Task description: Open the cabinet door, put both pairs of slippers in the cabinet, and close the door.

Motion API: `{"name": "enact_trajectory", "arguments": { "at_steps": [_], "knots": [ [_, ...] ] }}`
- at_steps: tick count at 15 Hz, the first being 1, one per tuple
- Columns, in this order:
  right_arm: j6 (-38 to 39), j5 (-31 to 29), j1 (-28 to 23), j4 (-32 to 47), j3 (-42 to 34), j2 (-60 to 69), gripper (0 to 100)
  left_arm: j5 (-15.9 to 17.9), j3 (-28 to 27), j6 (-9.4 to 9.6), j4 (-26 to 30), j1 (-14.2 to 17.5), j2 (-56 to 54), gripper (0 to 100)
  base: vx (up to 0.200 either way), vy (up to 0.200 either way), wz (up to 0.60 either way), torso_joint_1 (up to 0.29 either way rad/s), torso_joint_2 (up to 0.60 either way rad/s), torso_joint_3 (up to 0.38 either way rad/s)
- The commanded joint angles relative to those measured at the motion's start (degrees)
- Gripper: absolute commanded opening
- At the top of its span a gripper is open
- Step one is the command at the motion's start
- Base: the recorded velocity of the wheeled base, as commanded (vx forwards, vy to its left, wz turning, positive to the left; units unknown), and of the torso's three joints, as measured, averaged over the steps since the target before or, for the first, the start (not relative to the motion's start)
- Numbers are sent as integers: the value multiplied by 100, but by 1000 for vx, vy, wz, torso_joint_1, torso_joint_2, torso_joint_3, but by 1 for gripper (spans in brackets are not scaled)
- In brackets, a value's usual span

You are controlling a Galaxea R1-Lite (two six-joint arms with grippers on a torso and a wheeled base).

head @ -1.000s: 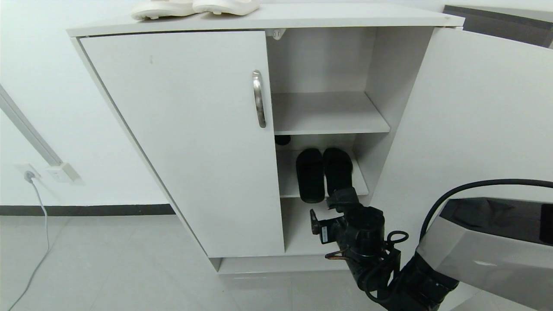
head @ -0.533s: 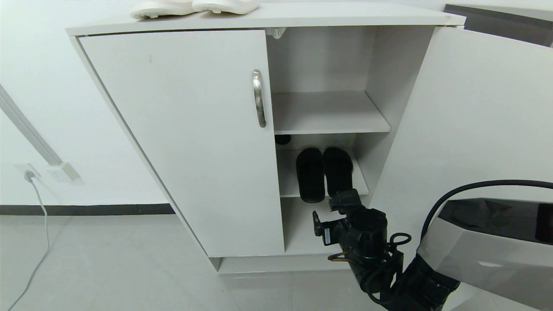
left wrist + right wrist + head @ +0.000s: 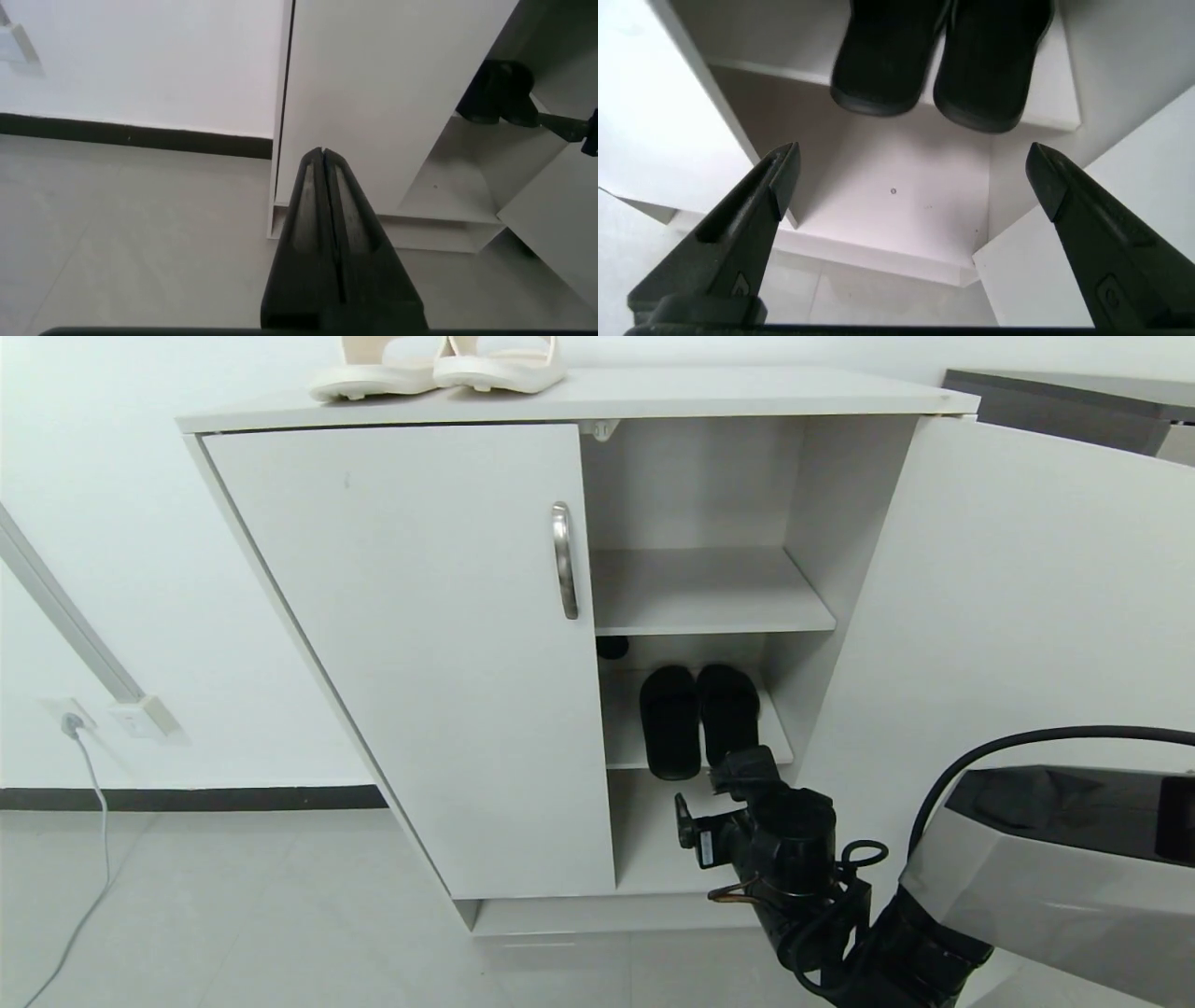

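Cabinet (image 3: 579,397) first: its right door (image 3: 1008,616) stands swung wide and the left door (image 3: 411,644) is shut. The whole head picture has slid downward since a moment ago. That's the camera lifting its gaze, not the furniture moving, and more of the cabinet top comes into view. Black slippers (image 3: 700,719) lie side by side on the lower shelf, so one pair is home. Cream slippers (image 3: 439,369) sit up on the cabinet top, well apart from either arm, and they look like the next target. Right gripper (image 3: 912,154), jaws spread wide and holding nothing, hangs just below the black pair's shelf edge, having eased back a touch — release done, by my reading. Left gripper (image 3: 322,159) is held back well short of the cabinet, fingers pressed together, idle.
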State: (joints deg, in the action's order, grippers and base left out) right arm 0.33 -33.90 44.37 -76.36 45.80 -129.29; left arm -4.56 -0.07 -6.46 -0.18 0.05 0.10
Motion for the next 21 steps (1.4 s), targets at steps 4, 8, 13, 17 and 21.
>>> {"name": "enact_trajectory", "arguments": {
  "at_steps": [4, 8, 13, 17, 21],
  "knots": [
    [2, -2, 1, -2, -1, -17, 100, -1, 7, -4, 1, 4, 8, 0, 0, 0, 0, 4, 0, 198],
    [-7, -2, -8, -10, -36, -26, 100, -10, 7, 13, -8, 4, 8, 0, 0, 0, 0, -1, 1, 183],
    [-86, 15, -8, -186, -36, -105, 100, -10, 7, 22, -8, 4, 8, 0, 0, 0, 0, -2, 0, 10],
    [-86, 24, -8, -212, -36, -131, 100, -10, 7, 13, -8, 4, 8, 0, 0, 50, 0, -1, -1, 1],
    [-94, 24, -8, -221, -36, -140, 100, -10, 7, 13, -8, 4, 8, 0, 0, 200, 0, 8, 0, 4]
  ]
}}
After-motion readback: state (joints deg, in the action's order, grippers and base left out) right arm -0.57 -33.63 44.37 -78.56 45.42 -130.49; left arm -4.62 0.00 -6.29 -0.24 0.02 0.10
